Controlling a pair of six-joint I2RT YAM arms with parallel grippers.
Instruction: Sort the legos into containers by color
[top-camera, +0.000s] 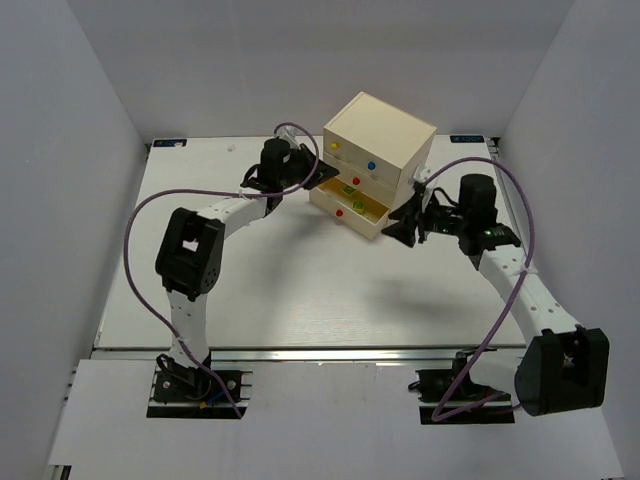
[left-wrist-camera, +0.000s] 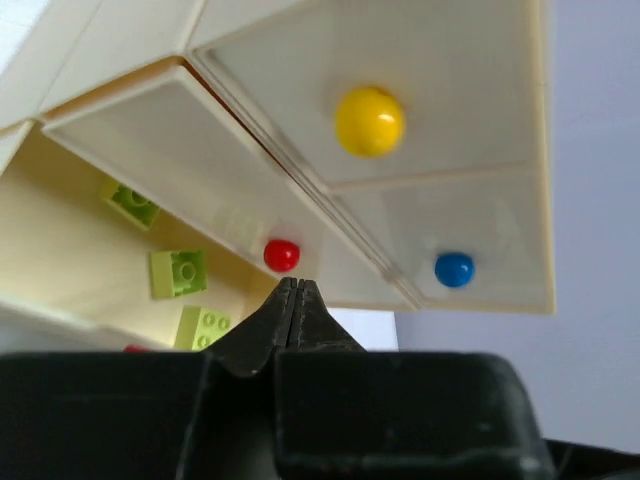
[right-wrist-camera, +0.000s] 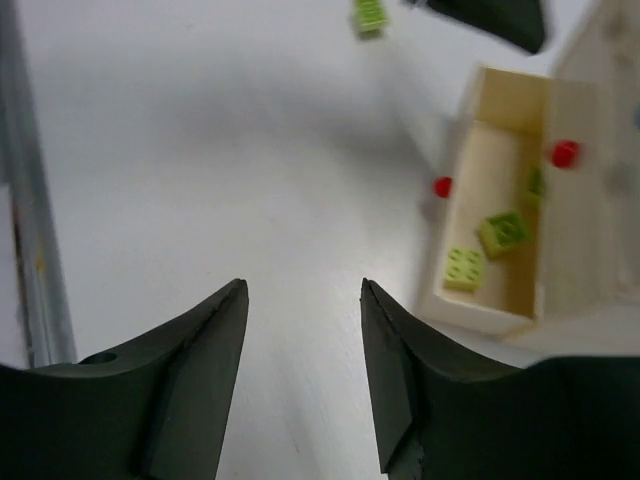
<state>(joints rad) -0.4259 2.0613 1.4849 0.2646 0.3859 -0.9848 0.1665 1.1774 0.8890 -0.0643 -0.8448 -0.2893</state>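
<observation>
The cream chest (top-camera: 380, 140) stands at the back of the table with the lowest red-knobbed drawer pulled out on its left face. Lime-yellow legos (left-wrist-camera: 178, 272) lie in the open drawer (right-wrist-camera: 480, 300); one lego (right-wrist-camera: 463, 268) sits near that drawer's front corner. My left gripper (left-wrist-camera: 297, 283) is shut and empty, its tips just under a red knob (left-wrist-camera: 281, 254). My right gripper (right-wrist-camera: 303, 290) hangs open over bare table in front of the chest, with nothing between its fingers. Another lime lego (right-wrist-camera: 370, 15) shows blurred beside the left gripper; what it rests on is unclear.
The closed top drawers carry a yellow knob (left-wrist-camera: 369, 121) and a blue knob (left-wrist-camera: 454, 269). White walls enclose the table on three sides. A metal rail (right-wrist-camera: 25, 200) runs along the table's near edge. Purple cables loop over both arms.
</observation>
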